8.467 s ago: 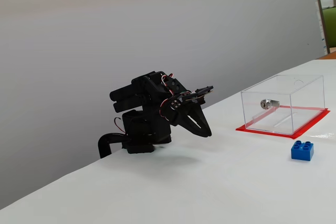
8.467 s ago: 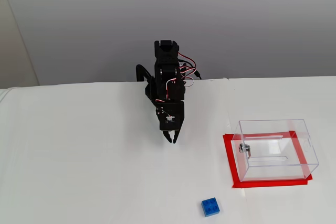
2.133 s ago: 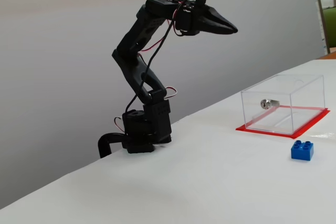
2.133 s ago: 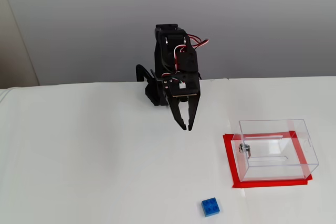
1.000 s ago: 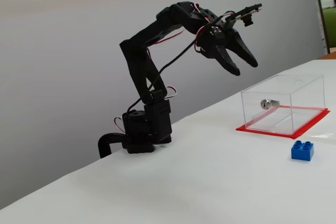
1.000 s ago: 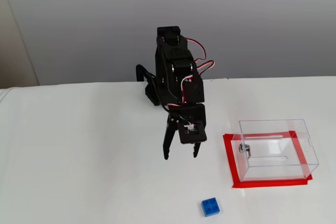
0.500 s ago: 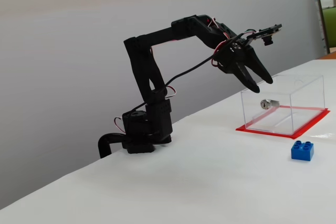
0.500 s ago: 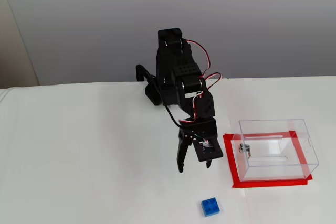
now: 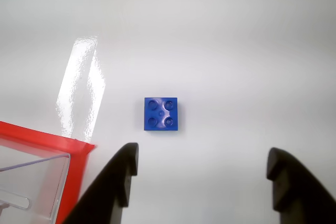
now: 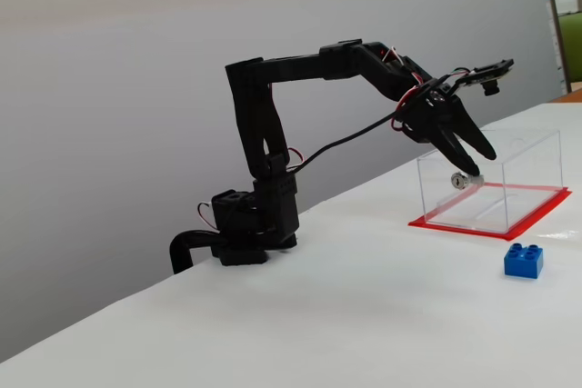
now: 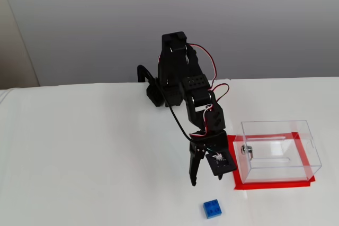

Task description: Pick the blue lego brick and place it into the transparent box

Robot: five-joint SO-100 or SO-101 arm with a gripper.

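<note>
The blue lego brick (image 9: 161, 114) lies studs up on the white table, just ahead of and between my fingers in the wrist view. In both fixed views the blue lego brick (image 10: 524, 261) (image 11: 212, 208) sits alone in front of the transparent box (image 10: 532, 147) (image 11: 275, 126), which stands on a red base (image 11: 265, 185). My gripper (image 9: 202, 156) (image 10: 478, 159) (image 11: 205, 180) hangs open in the air above the table, short of the brick and beside the box's near corner (image 9: 31, 182). Nothing is between the fingers.
A small silver metal cylinder (image 11: 245, 150) is fixed to the box's wall. The arm's base (image 10: 245, 233) is clamped at the table's far edge. White tabletop (image 11: 95, 173) stretches to the left of the brick and box.
The arm has unfolded from its resting pose, stretched out and dipped toward the brick. The jaws have spread wide. Brick and box have not moved.
</note>
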